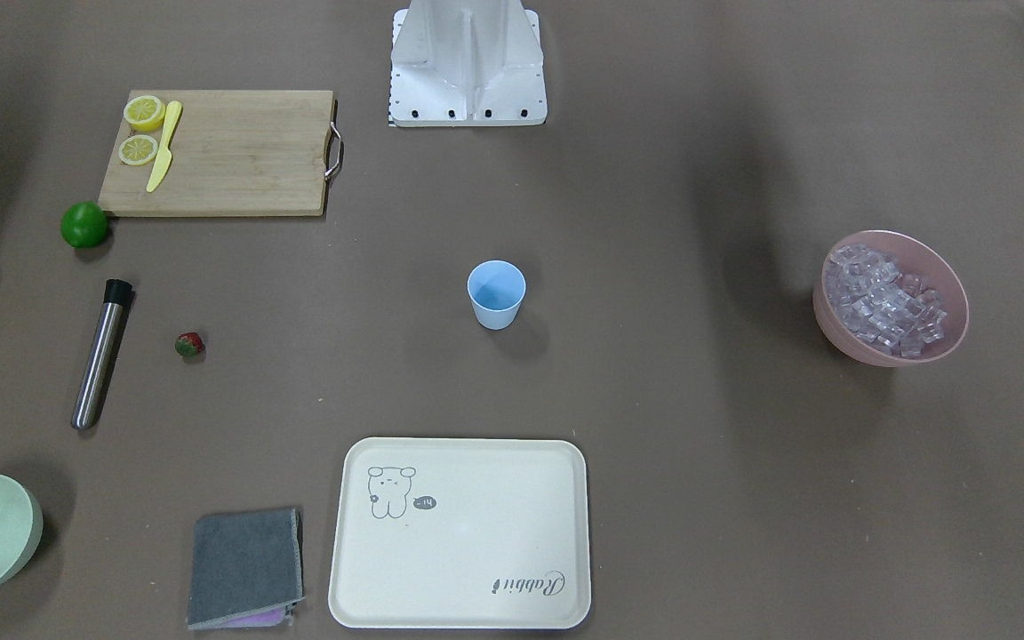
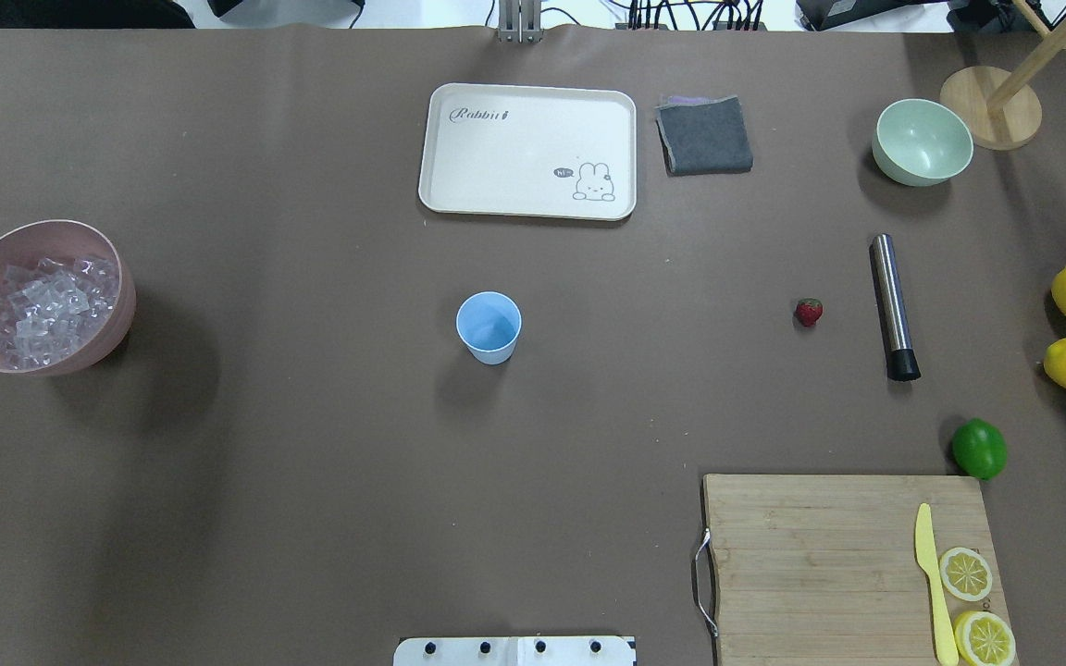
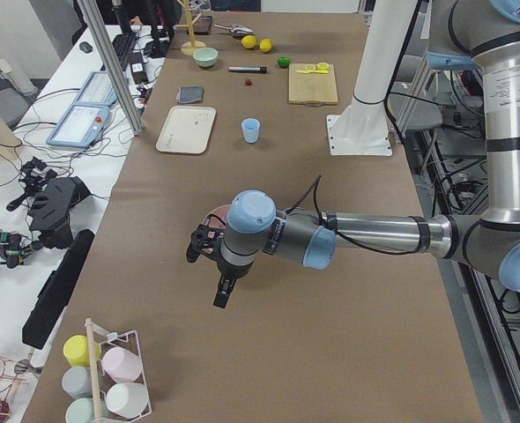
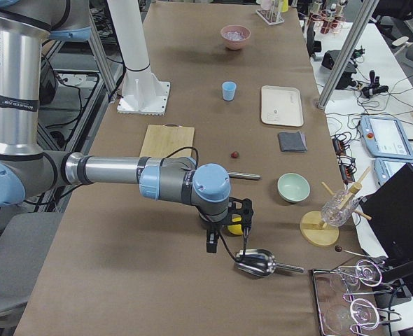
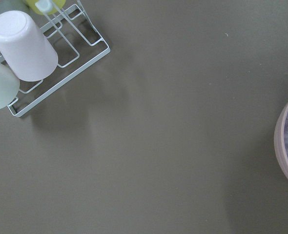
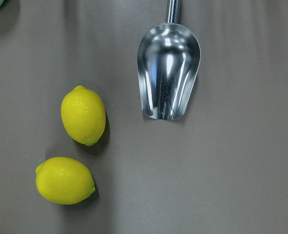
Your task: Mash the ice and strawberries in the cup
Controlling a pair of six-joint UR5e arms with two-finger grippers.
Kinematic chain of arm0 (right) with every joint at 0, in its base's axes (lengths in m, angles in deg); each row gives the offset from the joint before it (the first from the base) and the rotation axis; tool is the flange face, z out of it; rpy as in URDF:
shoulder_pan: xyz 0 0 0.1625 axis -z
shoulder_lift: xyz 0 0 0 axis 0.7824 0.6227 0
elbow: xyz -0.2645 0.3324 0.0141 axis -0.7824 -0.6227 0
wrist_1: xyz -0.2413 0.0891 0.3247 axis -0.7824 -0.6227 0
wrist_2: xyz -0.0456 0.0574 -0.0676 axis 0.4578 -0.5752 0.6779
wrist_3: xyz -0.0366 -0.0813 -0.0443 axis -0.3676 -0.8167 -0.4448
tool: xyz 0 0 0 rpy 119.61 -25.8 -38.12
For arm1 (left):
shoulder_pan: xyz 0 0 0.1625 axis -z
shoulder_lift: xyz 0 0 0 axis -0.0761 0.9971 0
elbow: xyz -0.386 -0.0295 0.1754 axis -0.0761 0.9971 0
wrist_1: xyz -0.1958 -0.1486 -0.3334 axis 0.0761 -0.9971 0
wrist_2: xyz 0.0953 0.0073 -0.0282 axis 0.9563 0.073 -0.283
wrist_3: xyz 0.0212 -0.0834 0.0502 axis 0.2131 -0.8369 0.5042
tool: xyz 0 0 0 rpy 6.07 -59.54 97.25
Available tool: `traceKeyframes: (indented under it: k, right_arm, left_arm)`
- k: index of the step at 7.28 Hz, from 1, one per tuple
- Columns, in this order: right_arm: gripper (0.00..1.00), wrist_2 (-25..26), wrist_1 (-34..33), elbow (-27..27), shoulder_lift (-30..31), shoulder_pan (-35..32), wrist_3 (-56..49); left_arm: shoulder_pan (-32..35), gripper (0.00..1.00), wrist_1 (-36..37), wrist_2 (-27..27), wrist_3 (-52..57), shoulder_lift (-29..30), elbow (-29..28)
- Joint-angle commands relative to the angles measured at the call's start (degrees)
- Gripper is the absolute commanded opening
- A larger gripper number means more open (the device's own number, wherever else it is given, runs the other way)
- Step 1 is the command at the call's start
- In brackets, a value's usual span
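Ice (image 1: 885, 298) lay heaped in the pink bowl (image 1: 835, 329) at the robot's left end of the table. It was well apart from the light-blue cup (image 1: 496, 295), which stood upright near the middle of the table. The strawberry (image 1: 189, 344) lay on the bare table off to the robot's right of the cup, near a steel rod with a black tip (image 1: 101, 354) but not touching it. The left gripper (image 3: 209, 264) hung above the table close to the pink bowl, whose rim just showed at the edge of the left wrist view. The right gripper (image 4: 227, 241) hung at the table's far right end, above two lemons (image 6: 83, 115) and a metal scoop (image 6: 168, 73) lying beside them. Each pincer showed only in a side view, and both were open.
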Motion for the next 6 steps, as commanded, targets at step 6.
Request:
traceKeyframes:
  k: [6]
  right_arm:
    - [1.0,-0.5,0.0,0.3,-0.2,0.3,0.1]
  left_arm:
    - [0.4,0.98,-2.4,-0.5,0.6,0.1,2.2]
